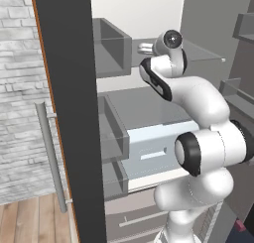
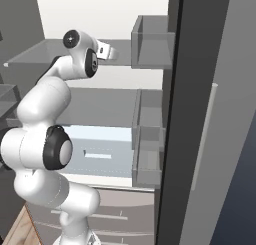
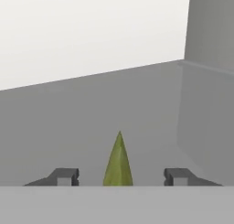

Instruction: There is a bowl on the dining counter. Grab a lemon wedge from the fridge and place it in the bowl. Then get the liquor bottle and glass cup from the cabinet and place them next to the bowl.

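A: So where are we at? Both base views have our arm (image 1: 198, 118) reaching up into the open fridge (image 1: 149, 19), with the hand at the upper glass shelf (image 2: 35, 51).

B: Yep. In the hand view the lemon wedge (image 3: 118, 161) sits right between our gripper (image 3: 121, 176) fingertips (image 3: 66, 176), a yellowish-green pointy sliver standing on the grey shelf floor with its tip up.

A: Are we clamped on it?

B: Not as far as we can see. There's a clear gap on both sides between the wedge and each fingertip, so the jaws are spread apart and nothing is gripped. The wedge is centred in the gap, touching neither tip.

A: What's around it?

B: White back wall of the fridge behind it, a grey side wall off to the right in the hand view. From the left base view we've got the dark door edge (image 1: 69, 113) right up front with its long steel handle (image 1: 49, 152), and grey door bins (image 1: 111, 46) stacked on the inside. A pale bluish drawer (image 1: 154, 150) sits lower down, under the shelf we're working on.

A: Can we spot the wedge from the base cameras?

B: The hand blocks it there, can't make it out.
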Controlling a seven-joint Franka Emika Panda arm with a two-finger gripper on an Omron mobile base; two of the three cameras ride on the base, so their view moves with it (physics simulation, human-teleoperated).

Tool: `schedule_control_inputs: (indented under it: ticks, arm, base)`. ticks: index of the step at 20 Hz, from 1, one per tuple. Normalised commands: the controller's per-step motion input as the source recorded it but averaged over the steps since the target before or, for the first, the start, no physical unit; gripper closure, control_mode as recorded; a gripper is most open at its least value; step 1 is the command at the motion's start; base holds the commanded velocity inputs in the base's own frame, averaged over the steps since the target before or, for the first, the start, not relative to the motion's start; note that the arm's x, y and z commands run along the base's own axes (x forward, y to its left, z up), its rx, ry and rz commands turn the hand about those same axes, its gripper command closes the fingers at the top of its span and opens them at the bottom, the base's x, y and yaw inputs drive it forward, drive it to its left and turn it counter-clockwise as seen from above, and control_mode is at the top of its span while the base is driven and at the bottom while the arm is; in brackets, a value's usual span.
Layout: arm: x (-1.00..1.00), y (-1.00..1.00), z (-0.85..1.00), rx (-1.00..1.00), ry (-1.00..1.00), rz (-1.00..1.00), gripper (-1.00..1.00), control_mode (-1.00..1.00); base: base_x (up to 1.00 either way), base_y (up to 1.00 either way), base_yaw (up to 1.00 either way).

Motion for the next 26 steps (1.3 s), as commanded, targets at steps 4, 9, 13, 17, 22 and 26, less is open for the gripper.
schedule_control_inputs:
  ticks: [4,9,13,17,22,26]
  arm:
    - [0.12,-0.03,-0.34,0.00,0.03,0.02,1.00,-1.00]
    - [0.10,-0.01,-0.30,0.00,0.04,0.01,1.00,-1.00]
    - [0.05,0.00,-0.17,0.00,0.05,0.00,1.00,-1.00]
    - [-0.18,0.01,0.03,0.00,-0.07,0.00,1.00,-1.00]
    - [-0.01,0.01,0.00,0.00,-0.01,0.00,1.00,-1.00]
    - [-0.44,0.00,0.00,0.00,-0.14,0.00,1.00,-1.00]
  base:
    - [0.00,0.00,0.00]
    - [0.00,0.00,0.00]
    - [0.00,0.00,0.00]
    - [0.00,0.00,0.00]
    - [0.00,0.00,0.00]
    - [0.00,0.00,0.00]
